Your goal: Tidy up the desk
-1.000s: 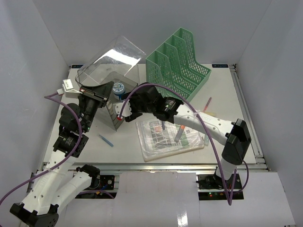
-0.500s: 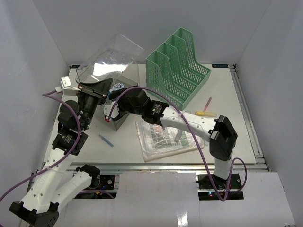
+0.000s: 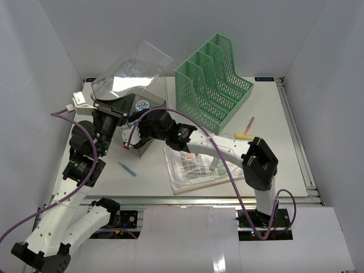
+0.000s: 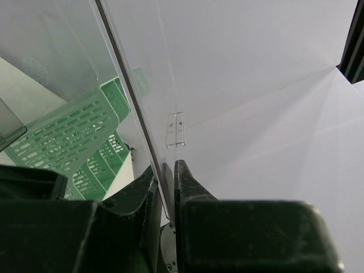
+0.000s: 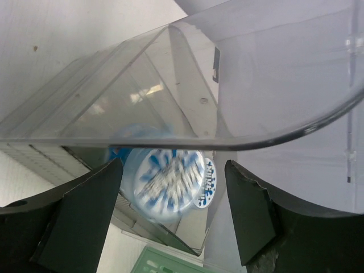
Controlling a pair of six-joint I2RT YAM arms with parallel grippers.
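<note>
Pinching the edge of a clear plastic hinged lid (image 3: 133, 68), the left tool (image 3: 109, 114) has both fingers pressed flat on the thin sheet; the left wrist view shows the sheet (image 4: 227, 85) clamped between the tips (image 4: 169, 170). Lid is tilted up and open over a clear plastic box (image 3: 152, 108).

Right tool (image 3: 129, 139) is spread wide, nothing between the fingers. Its wrist view looks straight into the box mouth: a round white container with blue print (image 5: 170, 185) sits inside, beyond the fingertips (image 5: 170, 193). Can't tell if the fingers touch the box.

Large flat white tabletop (image 3: 273, 114) lies under both tools. Both work over its far-left corner area, left tool nearer the left edge, right arm reaching across from the front-right.

Other items on the tabletop:
- green mesh plastic file rack (image 3: 213, 79), far edge, middle, just beside the box
- plastic-wrapped printed booklet (image 3: 199, 168), near the front edge, centre
- thin blue pen (image 3: 127, 169), front-left
- pink pen (image 3: 249, 124) and yellow marker (image 3: 245, 136), toward the right edge
</note>
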